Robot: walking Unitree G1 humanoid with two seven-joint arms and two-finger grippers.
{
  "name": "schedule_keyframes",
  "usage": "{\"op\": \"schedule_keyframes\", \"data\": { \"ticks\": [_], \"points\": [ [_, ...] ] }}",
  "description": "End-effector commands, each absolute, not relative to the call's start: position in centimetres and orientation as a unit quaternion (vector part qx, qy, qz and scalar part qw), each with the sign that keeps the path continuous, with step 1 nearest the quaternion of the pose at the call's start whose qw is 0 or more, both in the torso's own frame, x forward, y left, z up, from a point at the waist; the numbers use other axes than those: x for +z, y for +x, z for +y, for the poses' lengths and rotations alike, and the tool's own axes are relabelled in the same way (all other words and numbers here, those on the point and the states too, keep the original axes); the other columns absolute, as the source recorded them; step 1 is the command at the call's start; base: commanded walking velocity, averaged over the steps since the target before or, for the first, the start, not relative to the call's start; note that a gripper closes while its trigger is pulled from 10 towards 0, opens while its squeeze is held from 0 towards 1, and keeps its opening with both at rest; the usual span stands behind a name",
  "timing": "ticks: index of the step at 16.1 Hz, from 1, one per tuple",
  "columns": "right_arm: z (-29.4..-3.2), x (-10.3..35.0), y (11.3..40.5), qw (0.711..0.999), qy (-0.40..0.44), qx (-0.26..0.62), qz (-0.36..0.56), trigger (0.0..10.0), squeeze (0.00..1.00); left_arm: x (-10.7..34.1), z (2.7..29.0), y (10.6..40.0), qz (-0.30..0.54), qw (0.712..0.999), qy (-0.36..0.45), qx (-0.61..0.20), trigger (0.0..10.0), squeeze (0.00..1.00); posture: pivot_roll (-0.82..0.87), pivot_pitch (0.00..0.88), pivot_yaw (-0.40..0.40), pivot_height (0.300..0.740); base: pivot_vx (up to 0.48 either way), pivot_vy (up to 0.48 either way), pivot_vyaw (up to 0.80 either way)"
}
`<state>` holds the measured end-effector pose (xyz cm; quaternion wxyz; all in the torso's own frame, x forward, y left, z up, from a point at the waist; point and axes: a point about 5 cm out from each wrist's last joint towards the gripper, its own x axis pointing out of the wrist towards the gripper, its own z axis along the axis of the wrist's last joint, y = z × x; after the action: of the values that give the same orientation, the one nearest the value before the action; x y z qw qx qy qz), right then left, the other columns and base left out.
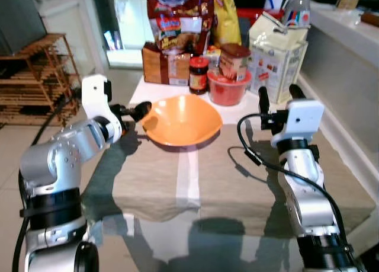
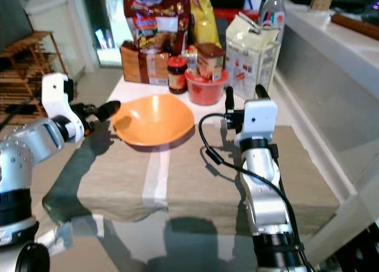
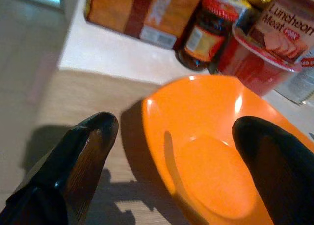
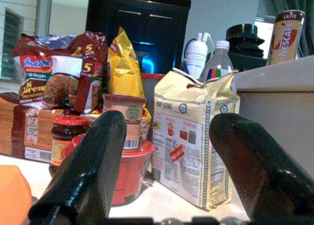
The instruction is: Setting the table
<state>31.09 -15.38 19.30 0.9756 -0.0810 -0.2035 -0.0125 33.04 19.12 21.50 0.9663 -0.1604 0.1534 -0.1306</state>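
An orange bowl point(image 1: 183, 121) sits at the far end of a beige cloth point(image 1: 177, 186) on the white table. My left gripper point(image 1: 141, 111) is at the bowl's left rim and stands open. In the left wrist view one finger point(image 3: 83, 151) is outside the bowl point(image 3: 211, 151) over the cloth, and the other finger point(image 3: 277, 161) is over the bowl's inside, with the rim between them. My right gripper point(image 1: 279, 95) is held upright to the right of the bowl, open and empty, with its fingers point(image 4: 93, 156) pointing toward the groceries.
Behind the bowl stand a red tub point(image 1: 228, 88) with a luncheon meat can point(image 1: 234, 61), a dark jar point(image 1: 198, 74), snack bags point(image 1: 177, 23), a paper bag point(image 1: 277, 50) and a water bottle point(image 1: 296, 8). A wooden rack point(image 1: 35, 76) is at the left and a counter point(image 1: 349, 41) at the right.
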Motion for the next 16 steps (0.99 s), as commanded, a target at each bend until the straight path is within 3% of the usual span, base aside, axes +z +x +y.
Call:
{"op": "schedule_keyframes", "data": {
  "ticks": [1, 14, 15, 16],
  "points": [
    [-15.5, 19.4, 30.9, 0.975, -0.081, -0.014, -0.205, 10.0, 0.0, 22.3, 19.0, 33.4, 0.151, 0.964, -0.177, -0.13, 10.0, 0.0, 0.02, 0.0, 0.036, 0.74, 0.0, 0.0, 0.0],
    [-15.6, 19.0, 30.7, 0.977, -0.085, -0.01, -0.194, 10.0, 0.0, 20.1, 18.1, 33.4, 0.235, 0.948, -0.184, -0.114, 10.0, 0.0, 0.0, 0.0, 0.034, 0.74, 0.0, 0.0, 0.0],
    [-15.5, 19.0, 30.7, 0.977, -0.085, -0.009, -0.194, 10.0, 0.0, 20.0, 18.1, 33.3, 0.238, 0.948, -0.181, -0.112, 0.5, 0.0, 0.0, 0.0, 0.035, 0.74, 0.0, 0.0, 0.0],
    [-15.5, 18.9, 30.7, 0.977, -0.085, -0.009, -0.193, 10.0, 0.0, 19.9, 18.1, 33.4, 0.241, 0.948, -0.178, -0.112, 0.0, 0.0, 0.0, 0.0, 0.034, 0.74, 0.0, 0.0, 0.0]
  ]
}}
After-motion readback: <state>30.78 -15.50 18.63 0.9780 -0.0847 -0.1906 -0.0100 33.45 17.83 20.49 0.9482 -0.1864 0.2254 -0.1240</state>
